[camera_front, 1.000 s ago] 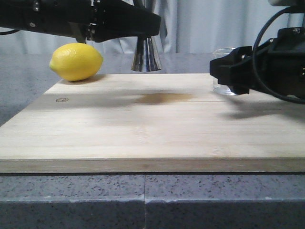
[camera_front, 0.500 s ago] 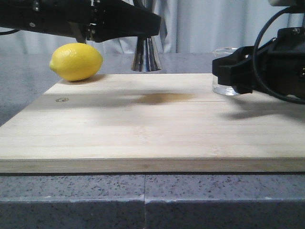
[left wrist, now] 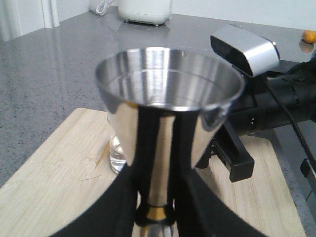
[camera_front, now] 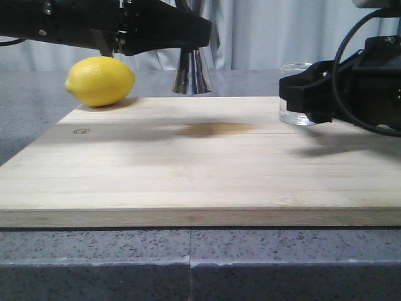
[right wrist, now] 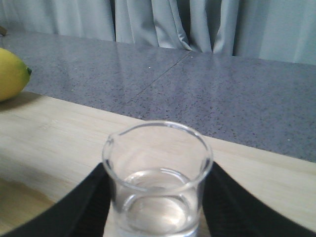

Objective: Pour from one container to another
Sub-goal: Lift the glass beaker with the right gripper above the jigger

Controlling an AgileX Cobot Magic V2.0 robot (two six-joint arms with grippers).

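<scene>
The steel jigger (camera_front: 192,74) is upright near the far edge of the wooden board (camera_front: 188,169), with my left gripper (camera_front: 188,37) shut on it. In the left wrist view, black fingers (left wrist: 126,197) clamp the jigger (left wrist: 168,94) at its gold-banded waist, the gripper (left wrist: 157,213) centred there. The glass beaker (camera_front: 294,116) stands on the board's right side, holding a little clear liquid. My right gripper (camera_front: 302,94) is around it. In the right wrist view both fingers press the walls of the beaker (right wrist: 158,168), the gripper (right wrist: 158,197) shut on it.
A yellow lemon (camera_front: 100,81) lies at the board's far left corner, also seen as the lemon (right wrist: 10,74) in the right wrist view. A brown stain (camera_front: 216,129) marks the board's middle. Grey speckled counter (camera_front: 188,263) surrounds the board; curtains hang behind.
My right gripper has closed slightly around the beaker. The left arm and jigger have not moved.
</scene>
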